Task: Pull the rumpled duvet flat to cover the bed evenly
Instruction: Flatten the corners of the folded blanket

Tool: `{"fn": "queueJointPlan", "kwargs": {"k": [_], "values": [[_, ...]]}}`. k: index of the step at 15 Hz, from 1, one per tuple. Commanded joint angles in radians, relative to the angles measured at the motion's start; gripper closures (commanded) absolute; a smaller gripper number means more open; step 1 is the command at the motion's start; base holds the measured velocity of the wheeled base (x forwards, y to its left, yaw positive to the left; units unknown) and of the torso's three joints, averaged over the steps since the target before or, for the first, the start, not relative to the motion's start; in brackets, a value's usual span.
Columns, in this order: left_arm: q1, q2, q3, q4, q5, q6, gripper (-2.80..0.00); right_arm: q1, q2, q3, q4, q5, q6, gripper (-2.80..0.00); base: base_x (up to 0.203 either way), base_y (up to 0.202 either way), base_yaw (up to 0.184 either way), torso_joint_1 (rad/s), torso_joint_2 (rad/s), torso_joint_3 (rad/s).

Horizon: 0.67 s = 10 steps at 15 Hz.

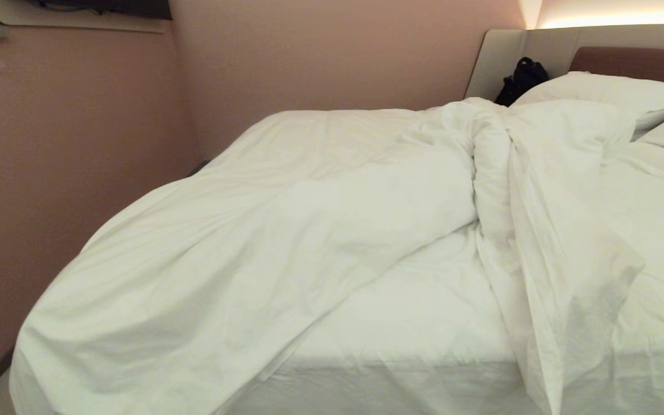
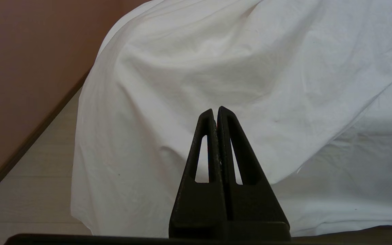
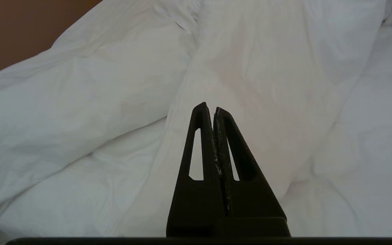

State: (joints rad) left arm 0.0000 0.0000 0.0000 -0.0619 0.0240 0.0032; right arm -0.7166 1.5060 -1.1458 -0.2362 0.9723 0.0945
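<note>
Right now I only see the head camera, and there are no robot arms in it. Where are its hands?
Observer: The left end effector is shut, facing the duvet where it hangs down toward the floor.
Operator: And the other one?
Observer: The right end effector is shut too, aimed at the duvet's bunched-up ridge.
Operator: Is either one holding cloth?
Observer: No, nothing is pinched between either one's fingers.

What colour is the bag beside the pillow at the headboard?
Black. The bag sits against the beige headboard, left of the white pillow; the head view shows it best.
</note>
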Motion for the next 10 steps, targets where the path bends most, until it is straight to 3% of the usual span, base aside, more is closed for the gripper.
{"fn": "queueJointPlan", "kwargs": {"k": [1, 5, 6, 7, 10], "values": [[0.000, 0.000, 0.000, -0.001, 0.001, 0.000, 0.00, 0.003, 0.042, -0.003, -0.002, 0.003, 0.052, 0.00, 0.000, 0.000, 0.000, 0.000, 0.00, 0.000], [0.000, 0.000, 0.000, -0.001, 0.001, 0.000, 0.00, 0.031, 0.115, -0.002, -0.002, -0.009, 0.021, 0.00, 0.000, 0.000, 0.000, 0.000, 0.00, 0.000], [0.000, 0.000, 0.000, -0.001, 0.001, 0.000, 0.00, 0.044, 0.129, -0.006, 0.000, -0.047, 0.019, 0.00, 0.000, 0.000, 0.000, 0.000, 0.00, 0.000], [0.000, 0.000, 0.000, -0.001, 0.001, 0.000, 0.00, 0.063, 0.140, -0.011, 0.002, -0.091, 0.018, 0.00, 0.000, 0.000, 0.000, 0.000, 0.00, 0.000], [0.000, 0.000, 0.000, -0.001, 0.001, 0.000, 0.00, 0.197, 0.153, -0.037, 0.030, -0.387, 0.014, 0.00, 0.000, 0.000, 0.000, 0.000, 0.00, 0.000]]}}
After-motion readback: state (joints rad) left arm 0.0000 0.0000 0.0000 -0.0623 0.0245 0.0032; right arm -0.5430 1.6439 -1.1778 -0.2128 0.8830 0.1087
